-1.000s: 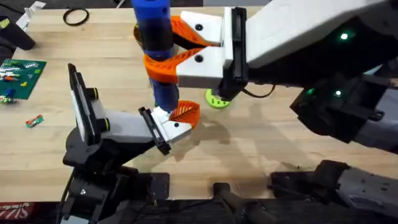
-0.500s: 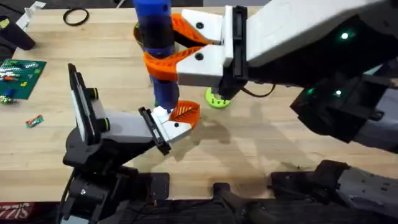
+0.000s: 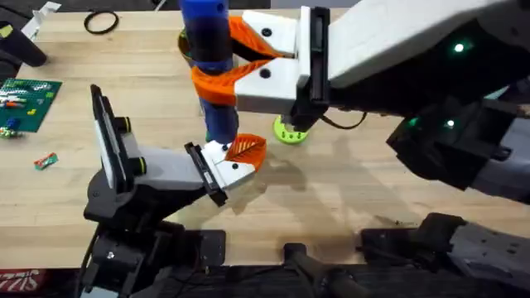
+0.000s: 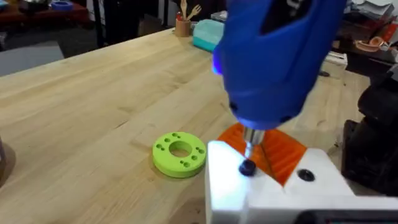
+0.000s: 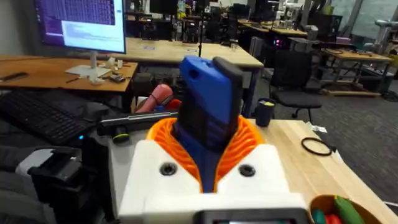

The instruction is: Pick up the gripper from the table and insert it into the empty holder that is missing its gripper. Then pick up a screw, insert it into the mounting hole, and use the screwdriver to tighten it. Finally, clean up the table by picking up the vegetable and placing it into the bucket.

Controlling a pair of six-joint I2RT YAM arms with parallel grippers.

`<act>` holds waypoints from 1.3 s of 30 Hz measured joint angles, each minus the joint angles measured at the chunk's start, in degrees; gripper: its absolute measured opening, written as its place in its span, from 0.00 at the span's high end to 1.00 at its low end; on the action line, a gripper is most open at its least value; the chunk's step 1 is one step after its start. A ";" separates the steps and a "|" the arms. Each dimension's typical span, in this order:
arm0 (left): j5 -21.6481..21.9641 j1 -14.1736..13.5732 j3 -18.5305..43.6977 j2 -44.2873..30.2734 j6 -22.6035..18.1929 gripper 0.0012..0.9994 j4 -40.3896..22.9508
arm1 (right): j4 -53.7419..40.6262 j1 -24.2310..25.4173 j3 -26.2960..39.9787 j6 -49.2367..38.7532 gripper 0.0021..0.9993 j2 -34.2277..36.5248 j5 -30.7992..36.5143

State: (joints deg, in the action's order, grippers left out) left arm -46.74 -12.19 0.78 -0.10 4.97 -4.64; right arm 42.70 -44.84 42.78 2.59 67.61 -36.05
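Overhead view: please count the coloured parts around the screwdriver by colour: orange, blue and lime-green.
Orange: 3 (two long fingers, one ribbed gripper)
Blue: 1 (screwdriver)
Lime-green: 1 (disc)
Total: 5

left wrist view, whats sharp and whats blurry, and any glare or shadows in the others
Left wrist: the screwdriver looms large and soft, while its tip, the screw and the lime-green disc read sharp. Overhead: soft shadows on the table under the right pincer. Right wrist: bright monitor behind.
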 joint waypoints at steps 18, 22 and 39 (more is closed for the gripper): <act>0.00 0.00 0.00 0.02 0.00 0.99 0.02 | 0.55 0.00 0.00 0.69 0.94 0.87 0.22; 0.00 0.00 0.00 0.00 0.00 0.99 0.02 | 0.60 0.00 0.00 0.87 0.94 0.87 0.21; 0.00 0.00 0.00 0.00 0.00 0.99 0.02 | 2.73 0.00 -0.04 2.50 0.94 1.03 0.21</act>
State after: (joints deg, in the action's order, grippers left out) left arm -46.74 -12.19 0.78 -0.10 4.97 -4.62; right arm 45.43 -44.84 42.74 5.09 68.64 -35.84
